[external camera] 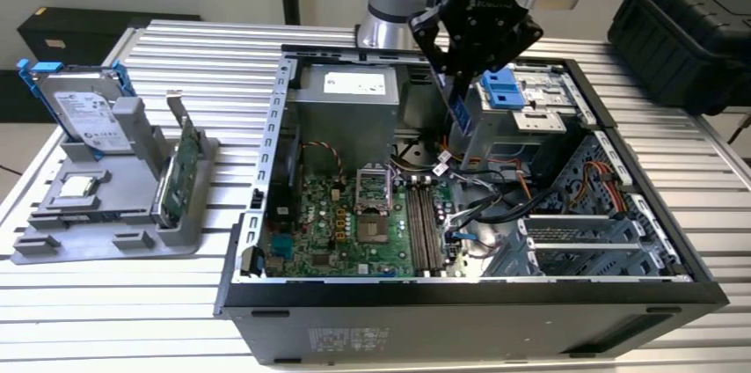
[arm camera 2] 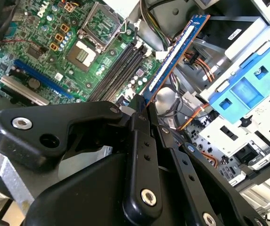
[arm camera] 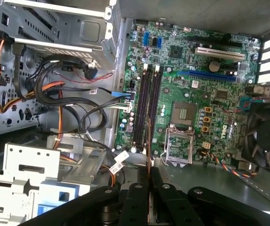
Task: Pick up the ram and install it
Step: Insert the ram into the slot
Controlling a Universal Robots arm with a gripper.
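Note:
My gripper (external camera: 455,83) hangs over the open computer case (external camera: 276,100) and is shut on the ram (external camera: 460,118), a thin blue-green stick that points down toward the motherboard (external camera: 340,223). In the second wrist view the ram (arm camera 2: 172,52) sticks out from between the black fingers (arm camera 2: 142,122), with its gold contact edge showing. In the first wrist view the ram (arm camera: 148,153) appears edge-on, roughly in line with the black memory slots (arm camera: 149,106) but still above them. Those memory slots (external camera: 423,219) lie to the right of the processor socket (external camera: 373,206) in the exterior view.
A grey holder (external camera: 105,232) on the exterior view's left carries a silver hard drive (external camera: 88,113) with blue rails and a green card (external camera: 182,171). Cables (external camera: 493,201), a blue drive bracket (external camera: 502,91) and the power supply (external camera: 346,100) crowd the case. A black box (external camera: 687,25) stands at the back right.

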